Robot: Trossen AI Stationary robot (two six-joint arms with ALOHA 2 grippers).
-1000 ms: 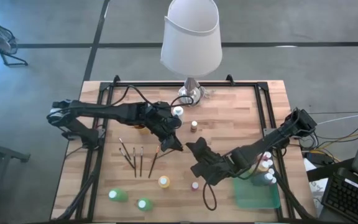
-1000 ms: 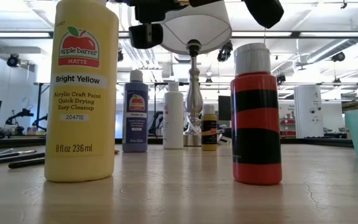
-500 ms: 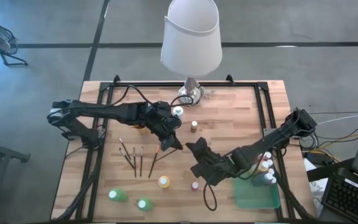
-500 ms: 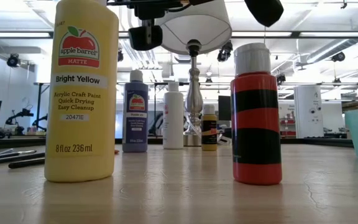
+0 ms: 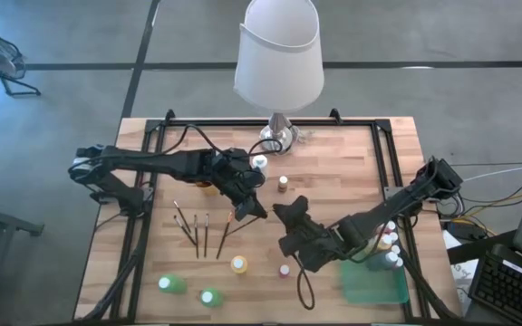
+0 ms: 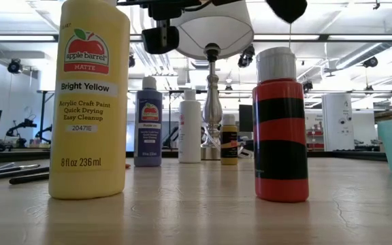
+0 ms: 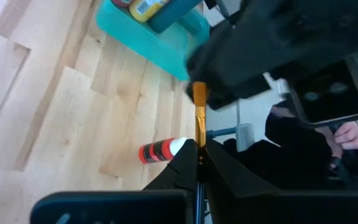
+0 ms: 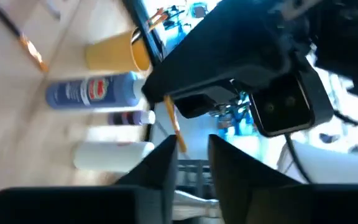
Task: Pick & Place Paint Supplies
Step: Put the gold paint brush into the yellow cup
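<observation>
Wooden desk (image 5: 352, 154) carries a lamp (image 5: 279, 54) whose shade hides its stem from above. At mid-desk the left gripper (image 5: 252, 210) has its fingers clamped on a brush (image 7: 199, 115). The right gripper (image 5: 290, 215), opposite, has fingers slightly parted beside the brush's tip; contact is unclear. About five brushes (image 5: 194, 231) lie nearby. Bottles (image 5: 388, 243) by the tray (image 5: 374, 285) are partly hidden.

Left gripper (image 5: 254, 210) clamped shut; right gripper (image 5: 290, 210) seemingly parted, mid-table.
</observation>
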